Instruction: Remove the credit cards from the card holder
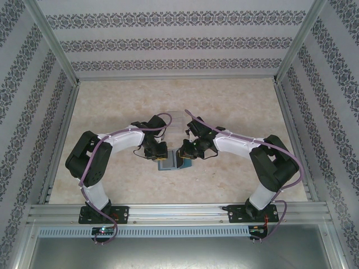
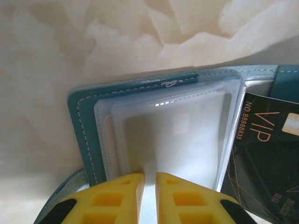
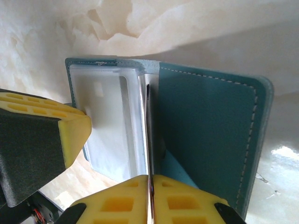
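The holder (image 2: 88,135) is lying open on the counter (image 2: 56,56), caught between the two claws. The left claw (image 2: 149,179) is pressing down on the holder's clear sleeves (image 2: 173,135), its yellow fingers almost together on top of the plastic. The right claw (image 3: 150,182) is pinching the thin edge of a dark card (image 2: 266,158), fingers together. The card is standing edge-on straight ahead of it, with the sleeves to its left and the teal flap (image 3: 205,135) to its right.

In the left wrist view the card is showing its black face, right of the left claw and tilted over the sleeves' right edge. In the right wrist view it is appearing as a thin line, and a left-claw finger is touching the sleeves from the left. Whether the card's far end is sitting in a pocket cannot be told.

The card is reading "VIP" and "NO 88888835" in pale gold; the smaller print below is too blurred to read.

From above, both claws are meeting over the holder, with a clear tray (image 1: 176,119) just beyond them. The counter is lying open on either side of the claws, out to the patterned walls (image 1: 33,84).
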Robot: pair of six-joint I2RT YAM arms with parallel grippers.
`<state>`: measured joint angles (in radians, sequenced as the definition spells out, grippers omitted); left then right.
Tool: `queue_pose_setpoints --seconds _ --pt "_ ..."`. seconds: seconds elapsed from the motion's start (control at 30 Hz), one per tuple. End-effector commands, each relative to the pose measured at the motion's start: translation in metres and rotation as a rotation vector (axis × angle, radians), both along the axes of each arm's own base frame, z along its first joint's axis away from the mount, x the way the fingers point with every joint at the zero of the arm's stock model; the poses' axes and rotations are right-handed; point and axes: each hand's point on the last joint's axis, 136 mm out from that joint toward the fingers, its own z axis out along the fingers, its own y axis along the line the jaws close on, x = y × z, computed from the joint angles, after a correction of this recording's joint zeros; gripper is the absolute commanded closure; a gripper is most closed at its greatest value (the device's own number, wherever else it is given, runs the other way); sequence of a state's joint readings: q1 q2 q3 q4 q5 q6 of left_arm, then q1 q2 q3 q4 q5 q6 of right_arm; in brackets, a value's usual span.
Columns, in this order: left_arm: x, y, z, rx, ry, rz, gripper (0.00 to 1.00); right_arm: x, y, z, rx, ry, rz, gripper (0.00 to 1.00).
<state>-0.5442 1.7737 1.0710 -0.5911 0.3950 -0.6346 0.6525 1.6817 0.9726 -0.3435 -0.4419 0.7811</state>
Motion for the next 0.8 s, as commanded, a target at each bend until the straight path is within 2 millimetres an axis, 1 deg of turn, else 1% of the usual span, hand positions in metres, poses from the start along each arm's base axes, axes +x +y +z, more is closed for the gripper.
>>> queue_pose_setpoints --seconds 0.0,0.1,0.33,0.5,0.63,0.67,0.73,0.77 --pt "-0.015 0.018 -0.014 0.094 0.038 -0.012 0.83 -0.003 0.001 0.009 -0.007 -0.008 0.014 0.9" --pt "-0.011 0.015 -0.006 0.085 0.024 -0.017 0.83 -0.003 0.0 0.013 -0.011 -0.017 0.017 0.91" --pt "0.001 0.012 0.018 0.071 -0.042 -0.014 0.82 0.003 -0.002 0.032 -0.014 -0.05 0.021 0.92" --pt "0.009 0.014 0.029 0.085 -0.072 -0.019 0.81 0.011 -0.005 0.045 -0.039 -0.086 0.063 0.92" --pt "0.016 0.022 0.036 0.079 -0.098 0.008 0.81 0.022 -0.006 0.058 -0.061 -0.179 0.169 0.92" --pt "0.018 0.024 0.037 0.068 -0.1 0.023 0.81 0.024 -0.005 0.063 -0.068 -0.209 0.219 0.91" --pt "0.021 0.03 0.04 0.041 -0.104 0.055 0.81 0.03 -0.004 0.07 -0.107 -0.27 0.321 0.92" --pt "0.023 0.034 0.041 0.023 -0.103 0.076 0.81 0.033 -0.005 0.07 -0.139 -0.3 0.368 0.93"
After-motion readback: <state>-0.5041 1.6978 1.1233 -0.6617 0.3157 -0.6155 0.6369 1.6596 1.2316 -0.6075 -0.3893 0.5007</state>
